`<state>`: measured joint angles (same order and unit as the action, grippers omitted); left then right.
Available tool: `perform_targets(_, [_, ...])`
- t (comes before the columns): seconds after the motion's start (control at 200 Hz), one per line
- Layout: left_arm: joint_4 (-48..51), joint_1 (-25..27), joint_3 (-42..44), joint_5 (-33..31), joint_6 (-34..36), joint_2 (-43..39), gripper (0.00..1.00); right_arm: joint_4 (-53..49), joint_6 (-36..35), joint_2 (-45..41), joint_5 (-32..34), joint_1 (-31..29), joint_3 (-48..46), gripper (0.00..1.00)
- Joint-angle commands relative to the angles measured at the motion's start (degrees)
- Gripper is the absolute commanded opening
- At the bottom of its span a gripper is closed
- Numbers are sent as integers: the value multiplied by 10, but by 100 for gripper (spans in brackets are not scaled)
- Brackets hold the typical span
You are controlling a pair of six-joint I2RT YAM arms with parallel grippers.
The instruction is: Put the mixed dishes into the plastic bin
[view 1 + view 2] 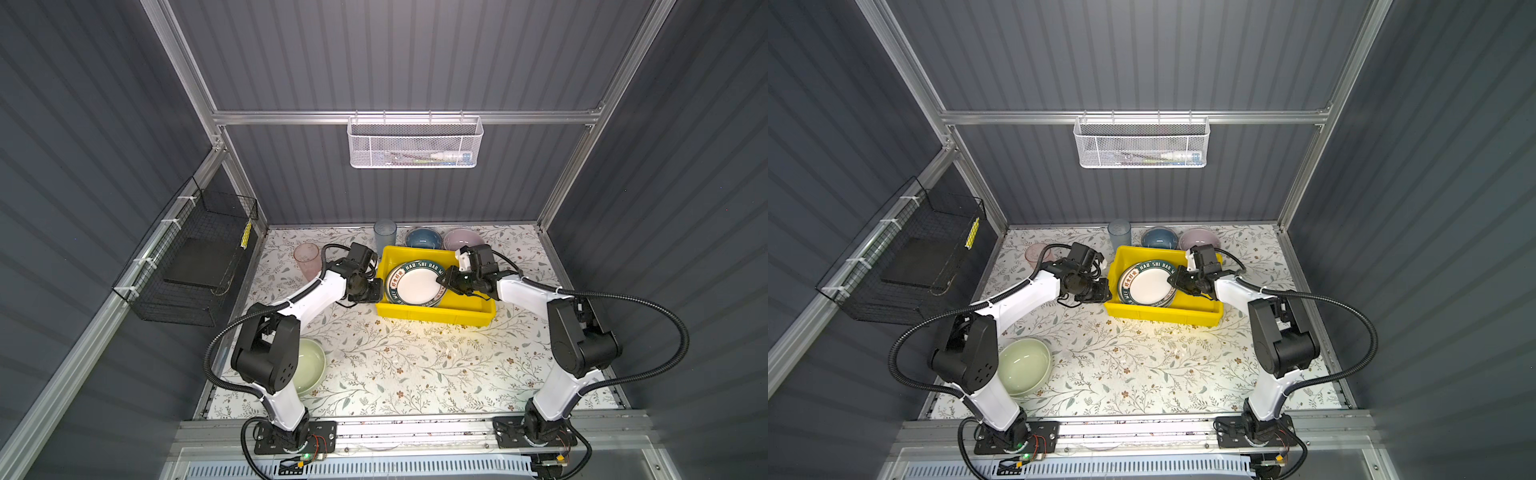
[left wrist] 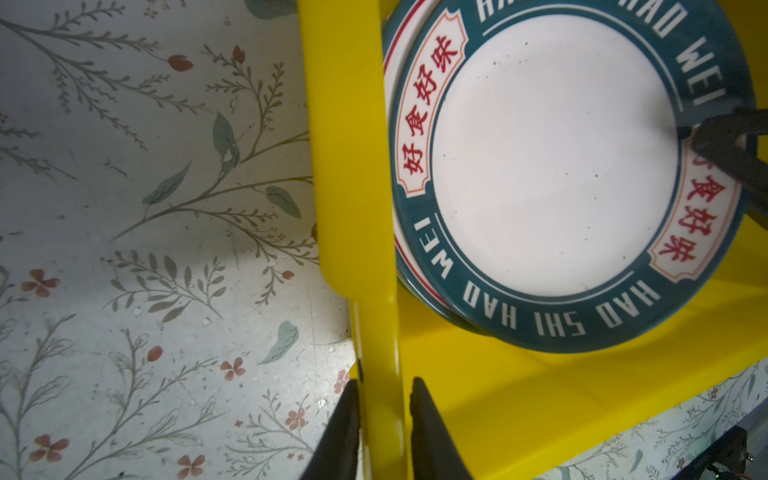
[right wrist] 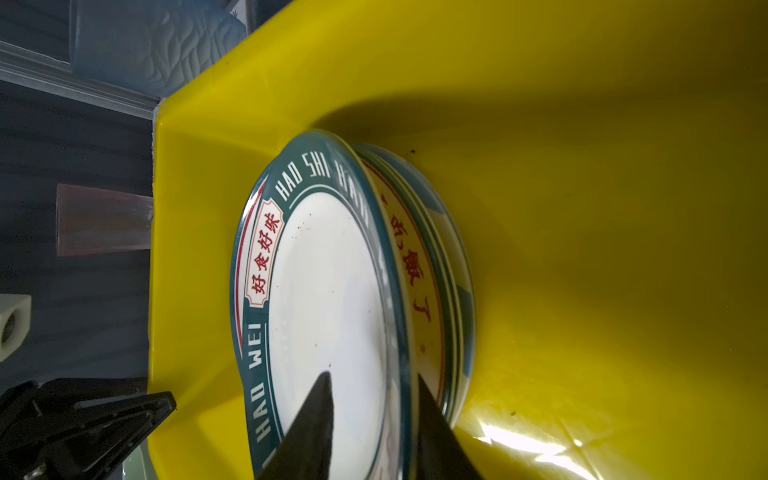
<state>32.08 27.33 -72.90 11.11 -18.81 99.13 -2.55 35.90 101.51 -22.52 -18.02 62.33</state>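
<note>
Plates (image 1: 415, 286), three in all, lay stacked in the 9 o'clock end of the yellow plastic bin (image 1: 436, 318), the green-lettered plate (image 3: 324, 270) on top. Three bowls sat outside on the counter (image 1: 415, 365): the blue bowl (image 1: 423, 239) and lilac bowl (image 1: 463, 239) just beyond the bin's 12 o'clock wall, the green bowl (image 1: 309, 365) well off at 8 o'clock. Two tumblers stood out too: the blue tumbler (image 1: 385, 235) at 11 o'clock, the pink tumbler (image 1: 306, 259) at 10. The left tool (image 2: 382, 384) pinched the bin's 9 o'clock wall. The right tool (image 3: 374, 376) had its jaws slightly parted astride the top plate's 3 o'clock rim.

Beneath my left gripper (image 1: 377, 290): floral tablecloth (image 1: 395, 365). Well to its left, on the side wall: black wire basket (image 1: 183, 291). Beyond and above it: white mesh basket (image 1: 415, 141).
</note>
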Motion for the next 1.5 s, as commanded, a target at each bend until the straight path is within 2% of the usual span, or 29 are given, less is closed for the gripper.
perform_targets(0.0, [1, 3, 5, 28, 2, -13, 23, -24, -18, 5, 8, -7, 21, 35])
perform_targets(0.115, [2, 3, 8, 28, 5, -16, 23, -50, -29, 5, 27, -12, 31, 43])
perform_targets(0.155, [2, 3, 8, 28, 5, -17, 23, -60, -33, 7, 56, -15, 37, 45])
perform_targets(0.82, [13, 3, 19, 25, 15, -33, 23, -146, -68, 36, 137, -50, 97, 56])
perform_targets(1.116, [19, 3, 21, 23, 18, -34, 23, -207, -122, -25, 185, -47, 100, 63])
perform_targets(1.286, [23, 3, 18, 20, 21, -36, 22, -251, -151, -102, 197, -22, 83, 64])
perform_targets(1.496, [26, 3, 22, 18, 21, -38, 21, -336, -161, -171, 279, 8, 63, 61])
